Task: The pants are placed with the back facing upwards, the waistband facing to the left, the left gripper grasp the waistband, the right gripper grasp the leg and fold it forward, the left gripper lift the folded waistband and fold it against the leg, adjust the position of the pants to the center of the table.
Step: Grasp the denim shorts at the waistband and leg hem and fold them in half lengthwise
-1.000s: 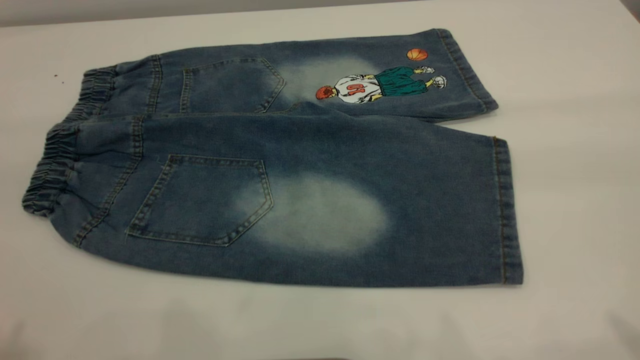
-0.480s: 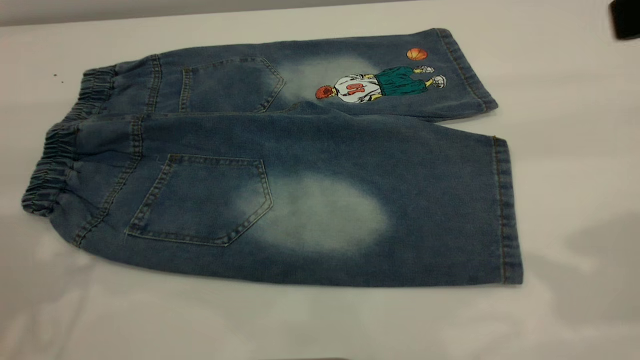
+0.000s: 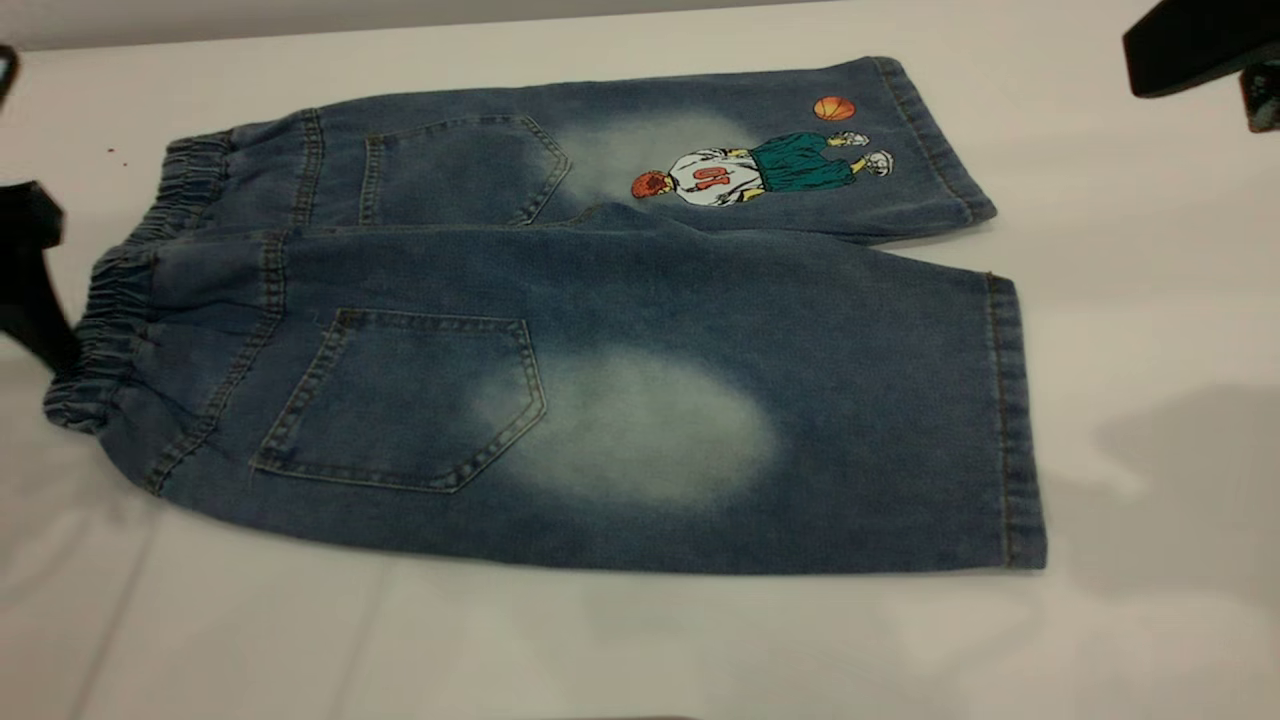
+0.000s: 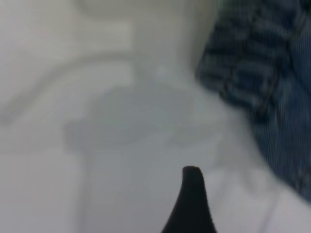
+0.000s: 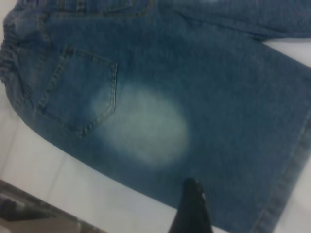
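Denim of medium weight is what both arms must handle: the pants (image 3: 560,330) lie flat and unfolded on the white surface (image 3: 640,650), back side up, filling the middle of the exterior frame, with the waistband (image 3: 100,340) at the left side and the two hems at the right. I judge the cloth soft and floppy but rather thick, not slippery, not fragile; it will sag and drag when lifted and should keep a fold well. The gathered elastic waistband is thick and ruffled, so it gives a good bite at its lower-left corner. The leg (image 3: 800,430), the nearer one with the pale oval fade, is best taken at its stitched hem (image 3: 1015,430), where the doubled edge is stiffer. The left pincer (image 3: 30,290) stands at the left edge of the frame, just beside the waistband and seemingly not yet holding it; only one dark finger (image 4: 192,204) shows in its wrist view, so I cannot tell if it is released or clenched. The right pincer (image 3: 1200,50) is in the upper right corner, well apart from the pants; its state I also cannot tell.
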